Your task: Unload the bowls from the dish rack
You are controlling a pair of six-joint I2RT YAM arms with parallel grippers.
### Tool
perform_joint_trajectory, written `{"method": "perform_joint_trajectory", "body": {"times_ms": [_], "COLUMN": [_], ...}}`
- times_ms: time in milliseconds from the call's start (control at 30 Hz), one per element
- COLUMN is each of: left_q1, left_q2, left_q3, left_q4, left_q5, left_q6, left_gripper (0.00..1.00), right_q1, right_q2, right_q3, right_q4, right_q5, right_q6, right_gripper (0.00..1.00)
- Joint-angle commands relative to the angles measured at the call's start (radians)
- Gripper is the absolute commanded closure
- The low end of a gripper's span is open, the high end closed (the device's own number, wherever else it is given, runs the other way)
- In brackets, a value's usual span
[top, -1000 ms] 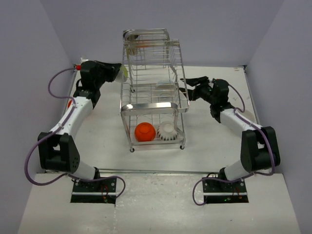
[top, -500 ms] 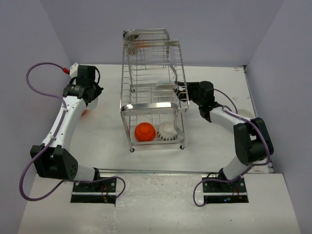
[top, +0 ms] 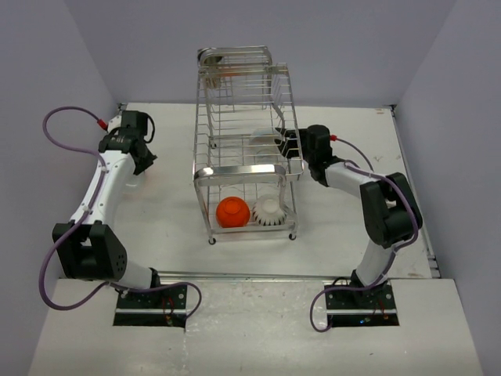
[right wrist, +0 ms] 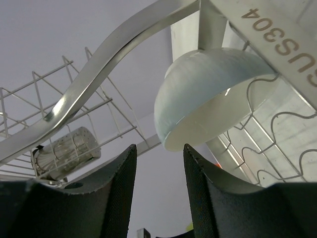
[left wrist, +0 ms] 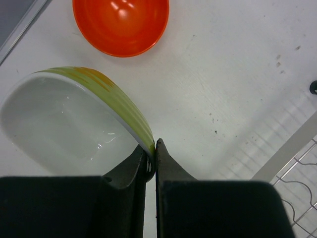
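The chrome wire dish rack [top: 244, 168] stands mid-table. Its bottom tier holds an orange bowl [top: 232, 211] and a ribbed white bowl [top: 268, 211]. A plain white bowl [top: 264, 144] leans on the middle tier, and the right wrist view shows it [right wrist: 208, 94] just beyond my fingertips. My right gripper [top: 285, 142] is open at the rack's right side, with the bowl's rim right ahead of its gap [right wrist: 158, 148]. My left gripper [left wrist: 153, 146] is shut on the rim of a white bowl with a yellow-green outside [left wrist: 69, 119], well above the table at the left. A second orange bowl [left wrist: 121, 22] sits upright on the table below it.
A perforated metal cup [right wrist: 67, 146] hangs at the rack's upper tier. Something pale and orange sits in the top tier [top: 219, 74]. The rack's flat steel bar [right wrist: 114, 54] runs close above my right fingers. Grey walls close in on the left, the back and the right.
My left arm swung away from the rack to the left and brought the yellow-green bowl down towards the orange one. My right gripper moved left to the rack, up to the white bowl.
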Motion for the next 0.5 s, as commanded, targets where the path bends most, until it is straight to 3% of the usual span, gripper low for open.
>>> {"method": "perform_joint_trajectory", "body": {"times_ms": [0, 467], "left_q1": [0.024, 0.071], "left_q2": [-0.003, -0.043], "left_q3": [-0.003, -0.037], "left_q4": [0.006, 0.008], "left_q5": [0.001, 0.070], "left_q6": [0.051, 0.076], "left_gripper": [1.00, 1.00], "right_q1": [0.014, 0.032], "right_q2": [0.028, 0.143], "right_q3": [0.081, 0.173], "right_q4": [0.020, 0.060], "right_q5": [0.061, 0.116], "right_q6": [-0.037, -0.017], "right_gripper": [0.56, 0.56]}}
